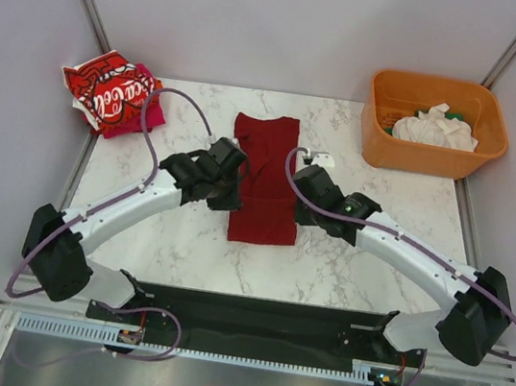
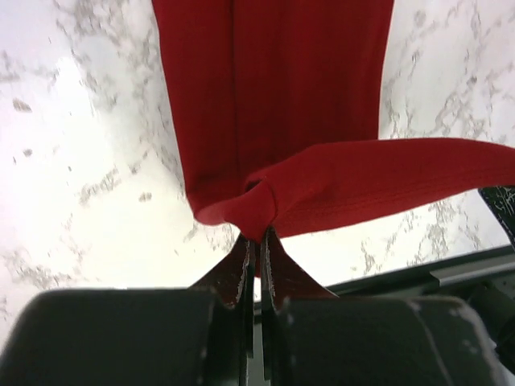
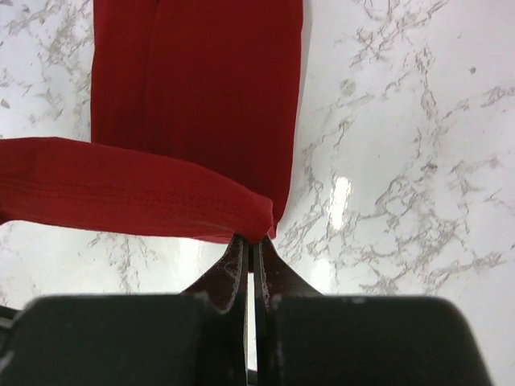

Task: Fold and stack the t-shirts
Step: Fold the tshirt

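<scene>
Left gripper, right gripper, maroon tee pinched

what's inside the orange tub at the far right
A crumpled white t-shirt fills most of the orange tub, with a bit of something green showing behind it. The tub's floor and anything beneath the cloth are covered.
</scene>
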